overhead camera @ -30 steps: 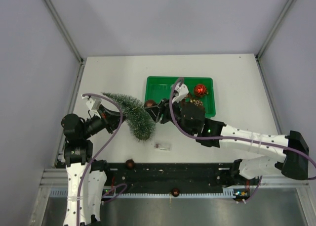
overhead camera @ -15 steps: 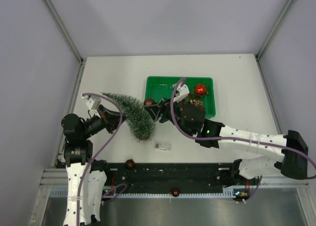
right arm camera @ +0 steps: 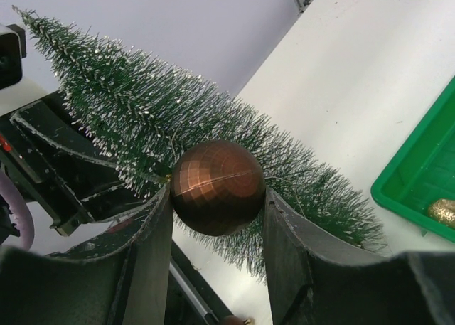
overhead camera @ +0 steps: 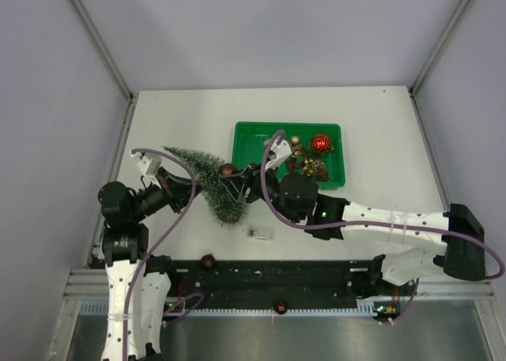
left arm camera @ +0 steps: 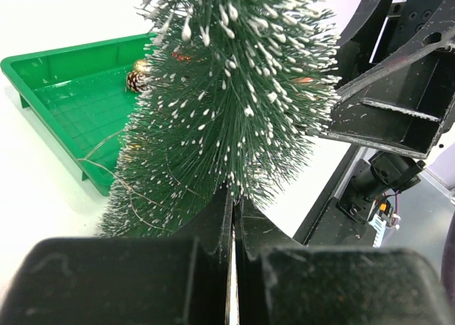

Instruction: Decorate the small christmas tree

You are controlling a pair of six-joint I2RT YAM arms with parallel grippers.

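The small christmas tree [overhead camera: 212, 182] is dark green with frosted tips and is held tilted above the table, tip to the far left. My left gripper [overhead camera: 183, 189] is shut on its lower side; in the left wrist view the jaws [left arm camera: 233, 197] meet at the bristles of the tree [left arm camera: 227, 104]. My right gripper [overhead camera: 234, 181] is shut on a brown faceted bauble [overhead camera: 228, 170] and holds it against the tree's middle. In the right wrist view the bauble [right arm camera: 217, 188] sits between the fingers, touching the tree [right arm camera: 142, 112].
A green tray [overhead camera: 253, 136] behind the tree holds a red bauble [overhead camera: 319, 144], a gold ornament [overhead camera: 296, 142] and a pinecone [overhead camera: 315, 167]. A small clear item [overhead camera: 259, 234] lies on the table near the front. Two brown baubles [overhead camera: 209, 261] [overhead camera: 279, 306] rest on the front rail.
My right gripper has carried the brown bauble left, from the tray's left edge to the tree's side. The ornaments in the tray are now uncovered. The left arm and tree stayed put.
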